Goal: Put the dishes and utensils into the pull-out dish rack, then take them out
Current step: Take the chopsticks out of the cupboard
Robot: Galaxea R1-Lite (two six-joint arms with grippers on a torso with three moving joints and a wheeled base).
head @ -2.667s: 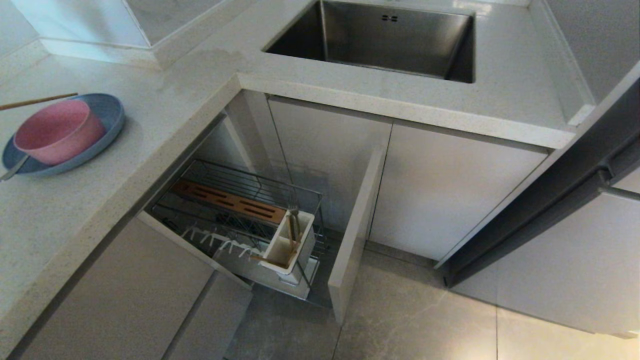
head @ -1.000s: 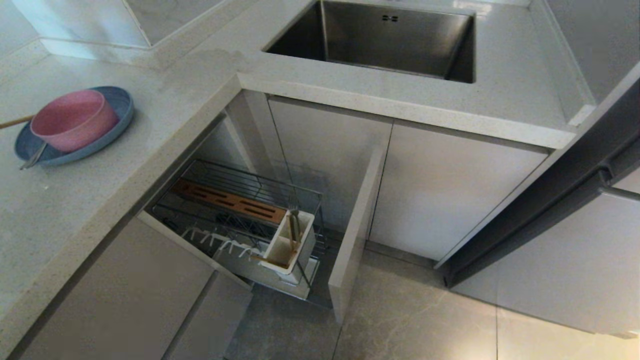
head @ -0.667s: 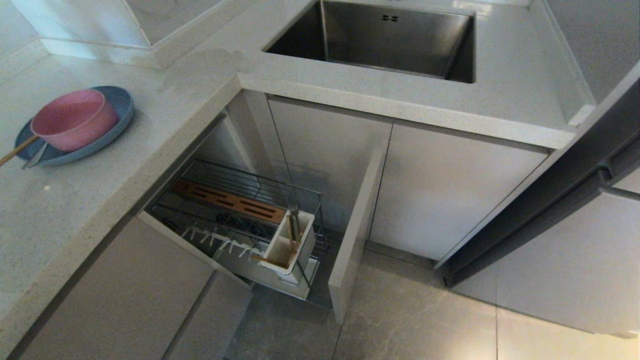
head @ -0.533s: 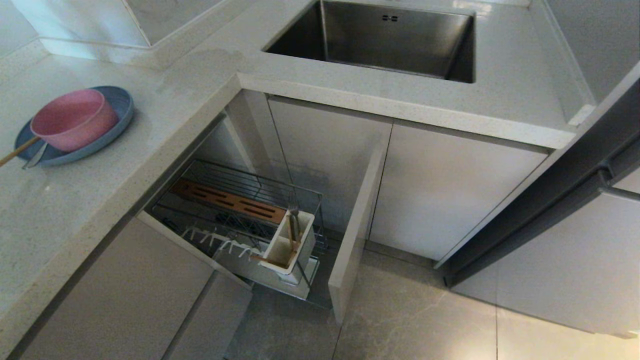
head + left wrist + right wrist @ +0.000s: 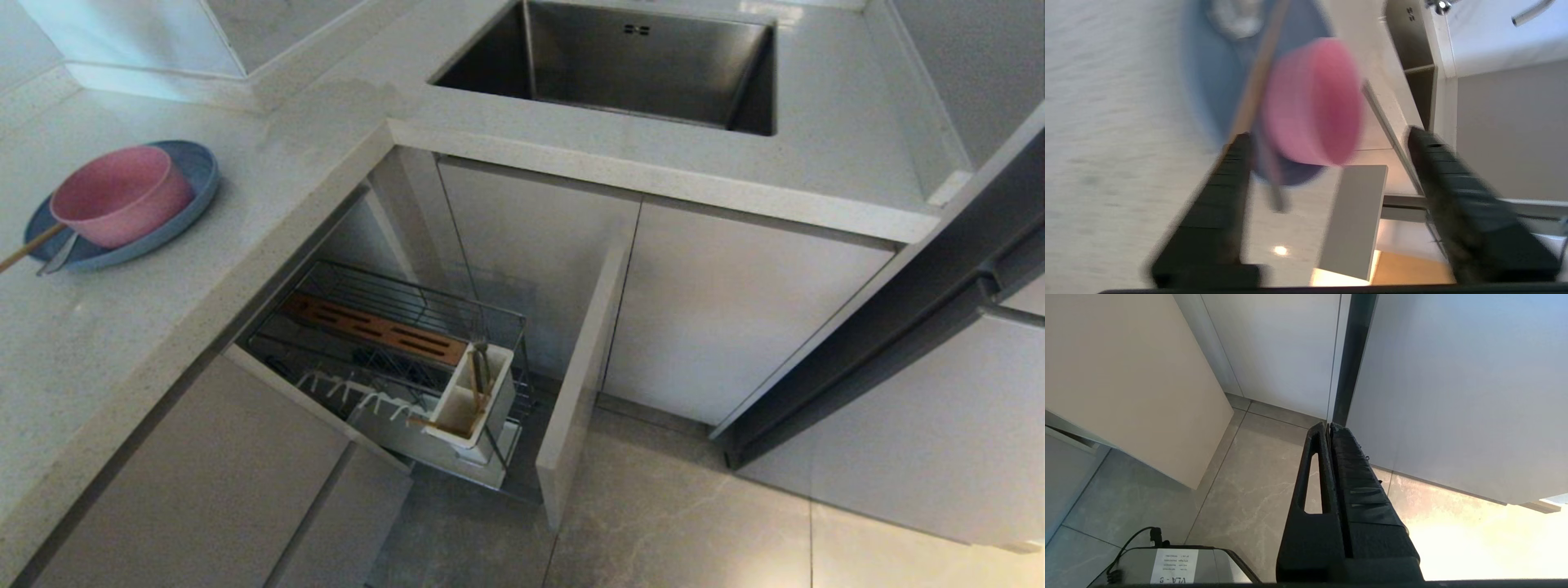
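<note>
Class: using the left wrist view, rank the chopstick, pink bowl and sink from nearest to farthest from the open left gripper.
From the left gripper:
1. Chopstick, running up to one finger.
2. Pink bowl, on the blue plate, just beyond the fingertips.
3. Sink, far along the counter.

From my station, the bowl [image 5: 121,194] sat on the plate [image 5: 193,181] at the counter's [image 5: 269,180] left; one chopstick [image 5: 31,247] leaned on the plate's near rim. Below, the dish rack [image 5: 392,359] stood pulled out, utensil box [image 5: 473,396] at its front right.
</note>
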